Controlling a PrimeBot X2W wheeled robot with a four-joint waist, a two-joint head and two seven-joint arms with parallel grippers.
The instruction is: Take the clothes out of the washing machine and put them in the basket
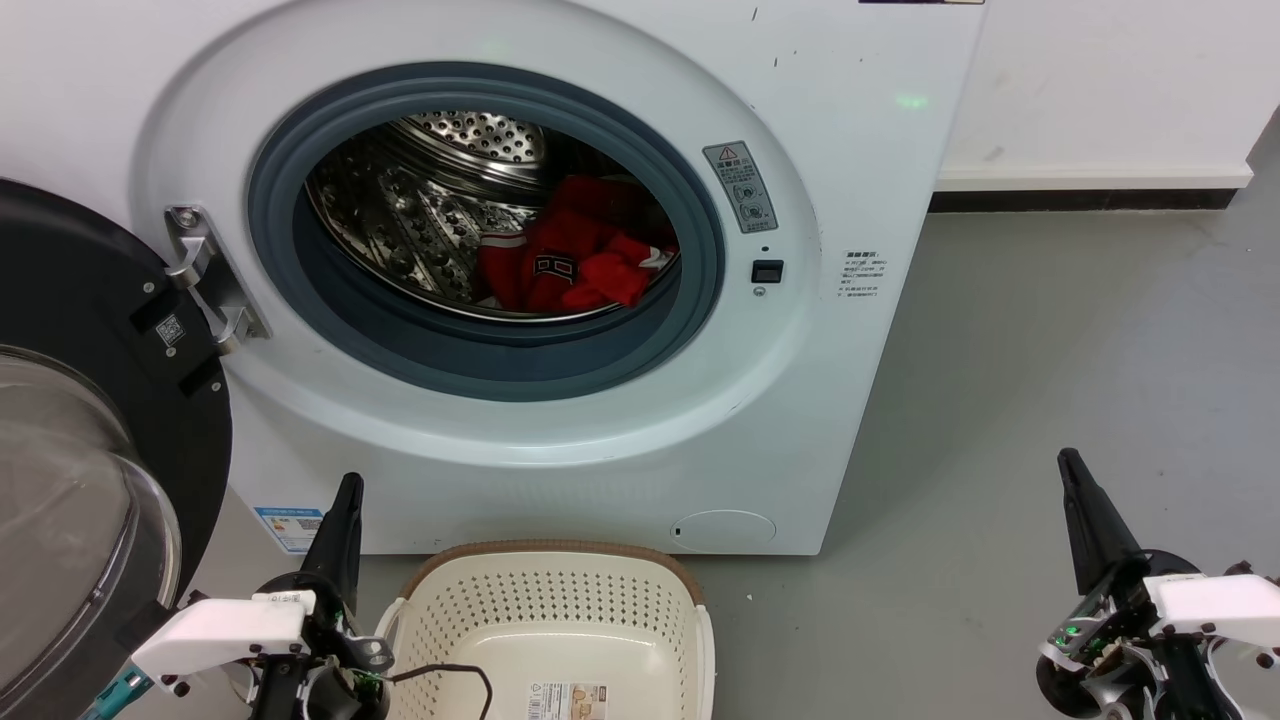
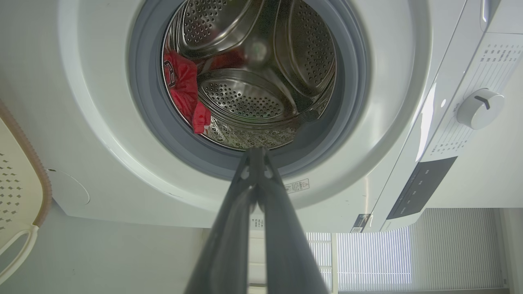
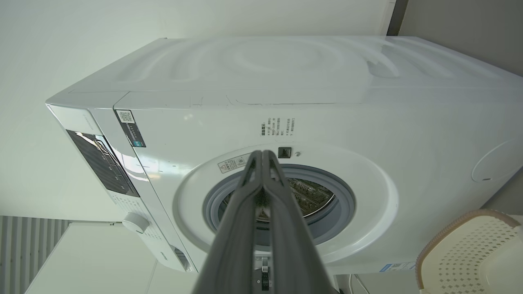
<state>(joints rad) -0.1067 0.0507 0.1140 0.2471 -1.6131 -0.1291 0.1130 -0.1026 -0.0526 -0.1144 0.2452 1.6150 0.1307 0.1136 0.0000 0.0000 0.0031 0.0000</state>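
Note:
The clothes (image 1: pixel 580 255), a bright red bundle with white bands and a dark lettered patch, lie inside the steel drum of the white washing machine (image 1: pixel 880 150), towards its right side. In the left wrist view the clothes (image 2: pixel 182 87) show at the drum's left. The machine's black-rimmed glass door (image 1: pixel 90 480) hangs open at the left. The cream basket (image 1: pixel 560 610) with a brown rim stands on the floor in front of the machine, nothing in it but a paper label. My left gripper (image 1: pixel 347 487) is shut and empty beside the basket's left. My right gripper (image 1: pixel 1068 462) is shut and empty far right.
Grey floor (image 1: pixel 1050 380) stretches to the right of the machine, up to a white wall with a dark skirting strip (image 1: pixel 1090 198). A thin black cable (image 1: pixel 450 675) from my left arm hangs over the basket's near left corner. The control knob (image 2: pixel 480 108) shows in the left wrist view.

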